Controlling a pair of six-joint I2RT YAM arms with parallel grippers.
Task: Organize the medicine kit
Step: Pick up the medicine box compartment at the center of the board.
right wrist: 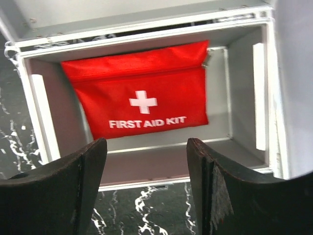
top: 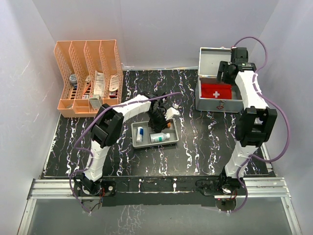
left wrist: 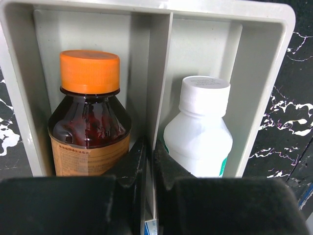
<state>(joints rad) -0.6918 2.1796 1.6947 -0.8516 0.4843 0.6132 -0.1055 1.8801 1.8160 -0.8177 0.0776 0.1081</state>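
Note:
The medicine kit (top: 219, 105) is a grey metal box standing open at the back right, lid up, with a red first-aid pouch (right wrist: 142, 93) lying flat inside it. My right gripper (right wrist: 146, 143) hovers above the kit's front wall (right wrist: 146, 169), open, with nothing between its fingers. A shallow grey divided tray (top: 133, 139) sits mid-table. My left gripper (left wrist: 150, 159) is shut on the tray's centre divider (left wrist: 160, 73). A brown bottle with an orange cap (left wrist: 90, 127) lies behind the divider, and a white bottle (left wrist: 200, 137) lies in front of it.
An orange four-slot file organizer (top: 88, 54) holding several packets stands at the back left. A small white bottle with a blue label (top: 140, 133) lies in the tray's left compartment. White walls close in the table on three sides.

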